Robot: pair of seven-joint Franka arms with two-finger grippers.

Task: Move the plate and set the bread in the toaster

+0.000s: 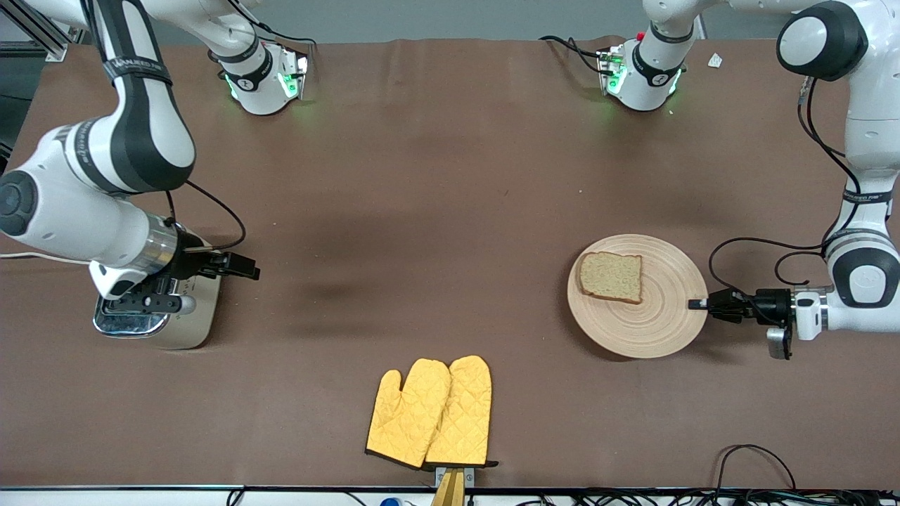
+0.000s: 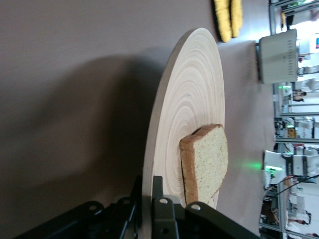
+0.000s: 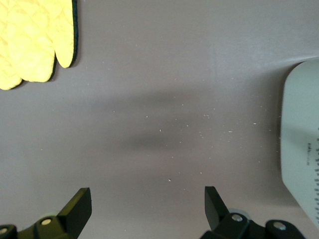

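The round tan wooden plate (image 1: 654, 323) lies toward the left arm's end of the table with the square bread slice (image 1: 612, 276) on it, off centre. My left gripper (image 1: 697, 303) is shut on the plate's rim, one finger above and one below. The left wrist view shows the plate (image 2: 192, 94), the bread (image 2: 212, 159) and the left gripper (image 2: 148, 191) clamped on the rim. The cream toaster (image 1: 186, 330) stands toward the right arm's end. My right gripper (image 1: 229, 271) is high over the bare table beside it, open and empty (image 3: 148, 196). The toaster's side (image 3: 304, 149) shows beside it.
A pair of yellow oven mitts (image 1: 432, 411) lies near the table's front edge at the middle, also seen in the right wrist view (image 3: 30, 45) and left wrist view (image 2: 227, 17). Brown cloth covers the table (image 1: 436, 211). The toaster also shows in the left wrist view (image 2: 278, 56).
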